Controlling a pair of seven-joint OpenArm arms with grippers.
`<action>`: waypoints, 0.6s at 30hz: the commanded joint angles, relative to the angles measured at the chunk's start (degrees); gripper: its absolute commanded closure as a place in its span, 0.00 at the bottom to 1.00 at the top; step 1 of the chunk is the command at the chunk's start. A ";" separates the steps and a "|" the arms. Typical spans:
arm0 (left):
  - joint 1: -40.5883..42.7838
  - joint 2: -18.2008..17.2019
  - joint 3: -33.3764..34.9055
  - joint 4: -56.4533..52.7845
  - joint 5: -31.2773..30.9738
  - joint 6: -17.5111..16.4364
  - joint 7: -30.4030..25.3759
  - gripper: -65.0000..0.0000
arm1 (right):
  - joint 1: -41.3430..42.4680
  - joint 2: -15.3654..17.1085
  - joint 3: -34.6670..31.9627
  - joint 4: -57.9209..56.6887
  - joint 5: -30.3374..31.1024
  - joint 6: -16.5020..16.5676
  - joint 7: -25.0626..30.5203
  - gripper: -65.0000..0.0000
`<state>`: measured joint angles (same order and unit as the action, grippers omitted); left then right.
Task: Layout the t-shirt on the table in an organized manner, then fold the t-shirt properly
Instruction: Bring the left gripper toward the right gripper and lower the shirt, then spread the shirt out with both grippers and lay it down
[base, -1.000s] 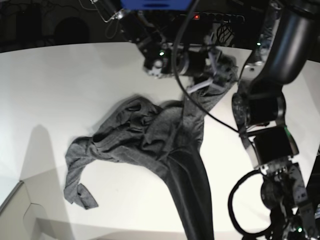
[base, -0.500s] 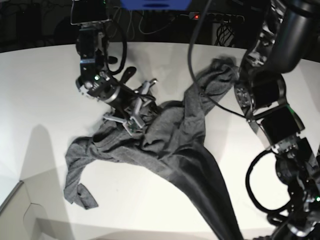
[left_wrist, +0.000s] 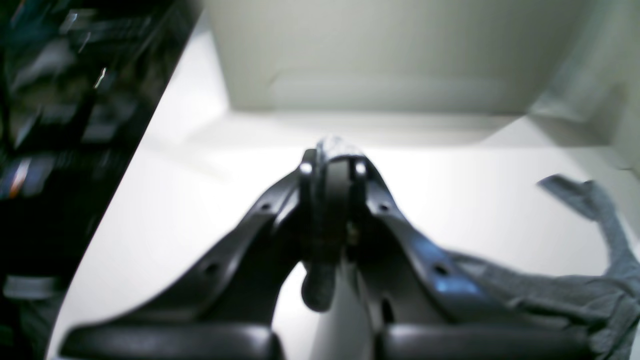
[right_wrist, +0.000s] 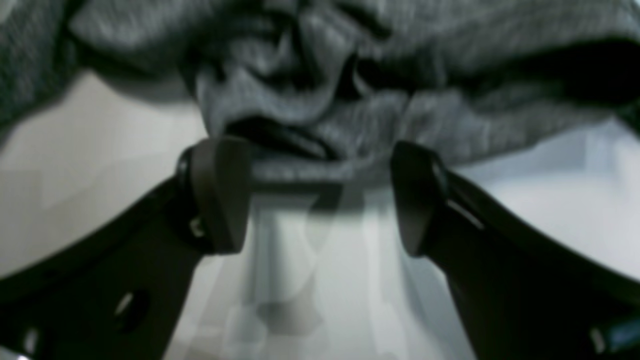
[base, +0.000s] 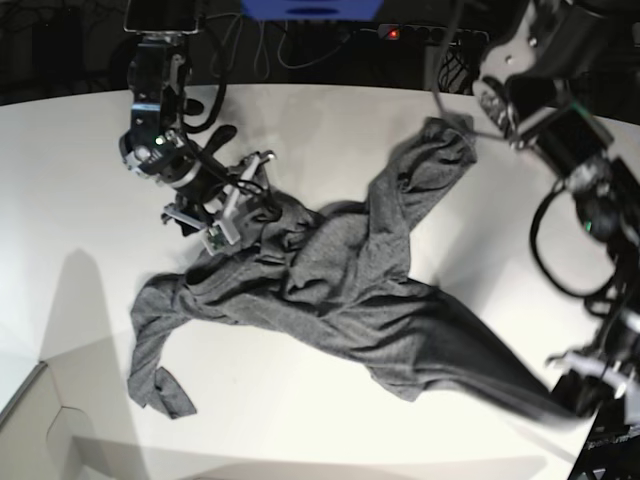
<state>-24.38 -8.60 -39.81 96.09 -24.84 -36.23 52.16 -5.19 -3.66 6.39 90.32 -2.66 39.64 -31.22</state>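
Observation:
The dark grey t-shirt (base: 340, 280) lies crumpled across the white table (base: 80, 180). One end is drawn out in a taut strip toward the lower right. My left gripper (base: 578, 392) is shut on that end, and in the left wrist view a tuft of cloth shows at its closed tips (left_wrist: 332, 150). More of the t-shirt (left_wrist: 575, 295) trails off to the right there. My right gripper (base: 235, 208) stands open at the shirt's upper left edge. Its fingers (right_wrist: 220, 195) sit just short of a bunched fold of the t-shirt (right_wrist: 310, 100), with bare table (right_wrist: 75, 165) between them.
A pale boxy panel (base: 40, 430) sits at the table's lower left corner. Dark equipment and cables (base: 300, 40) line the far edge. The left arm's links (base: 560, 130) hang over the table's right side.
My right gripper left the shirt's far end, swung left to its upper left edge and opened wider. My left gripper dragged its end of the shirt to the lower right, stretching it.

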 joint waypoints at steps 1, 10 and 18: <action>0.34 -0.85 -1.55 1.44 -2.54 -0.21 -1.83 1.00 | 0.75 -0.16 -0.11 0.97 1.03 0.36 1.46 0.31; 12.47 -4.98 -9.20 2.15 -5.36 -0.21 -2.18 1.00 | 3.74 -1.92 -0.63 -3.95 1.03 0.36 1.64 0.31; 14.05 -4.98 -12.19 2.24 -5.36 -0.21 -1.92 1.00 | 1.63 -2.89 -3.89 1.94 1.12 0.36 1.02 0.31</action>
<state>-9.56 -12.51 -51.79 97.19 -29.04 -36.23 51.83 -3.75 -6.48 2.55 91.35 -2.22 39.59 -31.00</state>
